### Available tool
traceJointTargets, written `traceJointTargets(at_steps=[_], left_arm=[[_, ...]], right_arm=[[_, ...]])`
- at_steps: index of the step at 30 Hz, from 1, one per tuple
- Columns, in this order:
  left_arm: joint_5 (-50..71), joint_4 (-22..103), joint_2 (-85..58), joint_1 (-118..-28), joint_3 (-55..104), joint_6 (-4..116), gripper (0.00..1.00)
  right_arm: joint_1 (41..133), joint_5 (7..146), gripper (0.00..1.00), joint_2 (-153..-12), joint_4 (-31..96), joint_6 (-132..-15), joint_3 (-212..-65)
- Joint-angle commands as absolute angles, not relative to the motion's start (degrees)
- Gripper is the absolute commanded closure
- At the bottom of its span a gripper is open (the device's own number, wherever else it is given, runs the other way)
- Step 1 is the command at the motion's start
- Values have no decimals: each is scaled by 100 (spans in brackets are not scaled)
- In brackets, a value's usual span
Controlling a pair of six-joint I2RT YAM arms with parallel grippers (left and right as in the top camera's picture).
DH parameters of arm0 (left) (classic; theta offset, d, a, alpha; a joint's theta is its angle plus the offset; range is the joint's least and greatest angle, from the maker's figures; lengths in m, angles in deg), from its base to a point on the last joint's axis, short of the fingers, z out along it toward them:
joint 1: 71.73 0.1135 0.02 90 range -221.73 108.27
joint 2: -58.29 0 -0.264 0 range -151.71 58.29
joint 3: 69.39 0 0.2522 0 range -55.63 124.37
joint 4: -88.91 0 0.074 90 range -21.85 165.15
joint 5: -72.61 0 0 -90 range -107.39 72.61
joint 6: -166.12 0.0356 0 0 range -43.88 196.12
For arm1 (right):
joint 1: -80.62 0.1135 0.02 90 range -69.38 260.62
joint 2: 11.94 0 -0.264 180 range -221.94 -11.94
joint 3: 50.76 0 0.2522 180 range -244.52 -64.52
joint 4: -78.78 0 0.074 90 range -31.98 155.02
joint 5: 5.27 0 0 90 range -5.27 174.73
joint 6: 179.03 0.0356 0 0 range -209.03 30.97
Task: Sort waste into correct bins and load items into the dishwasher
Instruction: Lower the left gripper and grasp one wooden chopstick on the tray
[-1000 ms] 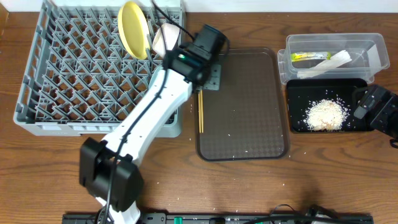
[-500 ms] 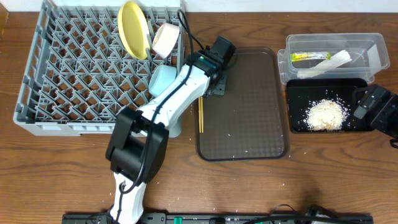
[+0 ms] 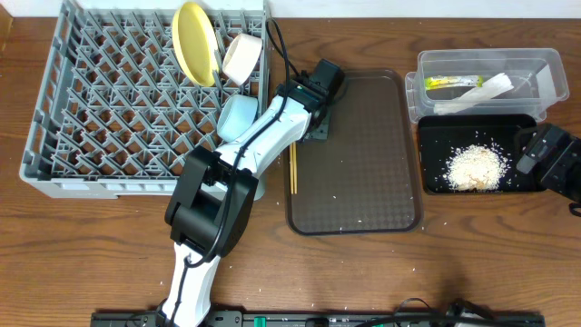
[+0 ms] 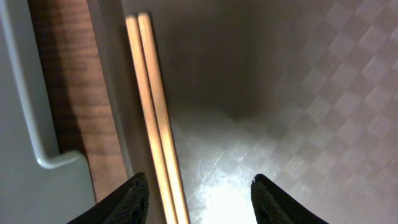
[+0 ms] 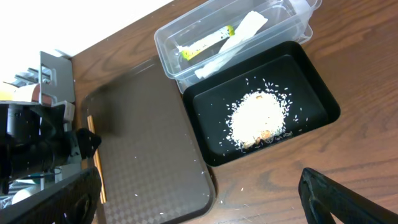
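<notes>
Just under left end effector (image 4: pixel 199 190) — chopsticks (image 4: pixel 155 112)

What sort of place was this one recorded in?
Probably a staged dish-clearing station on a wooden table, not a real kitchen. It has a grey dish rack holding a yellow plate, a brown serving tray, and a clear tub and black tray for waste.

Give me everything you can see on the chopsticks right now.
The chopsticks are two thin, pale wooden sticks, plain and straight, lying flat and parallel, side by side, on the brown tray just inside its left rim, beside the dish rack. The open left claw straddles them without gripping.
</notes>
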State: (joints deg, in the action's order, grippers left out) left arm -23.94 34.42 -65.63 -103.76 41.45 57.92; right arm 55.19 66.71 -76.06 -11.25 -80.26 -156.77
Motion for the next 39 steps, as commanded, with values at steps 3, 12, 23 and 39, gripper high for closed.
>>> traceJointTargets(at_steps=[3, 12, 23, 39], left_arm=[[-2556, 3520, -6618, -10359, 4128, 5628, 46], [-2560, 3592, -6618, -10352, 4042, 4964, 50], [-2560, 3981, -6624, -10239, 3747, 4957, 50], [-2556, 4150, -6952, -10223, 3743, 4767, 51]], right_arm=[[5499, 6649, 1, -7612, -1129, -7965, -15730], [5499, 6649, 1, -7612, -1127, -7967, -15730], [5499, 6649, 1, -7612, -1129, -7967, -15730], [5499, 6649, 1, -7612, -1127, -7967, -15730]])
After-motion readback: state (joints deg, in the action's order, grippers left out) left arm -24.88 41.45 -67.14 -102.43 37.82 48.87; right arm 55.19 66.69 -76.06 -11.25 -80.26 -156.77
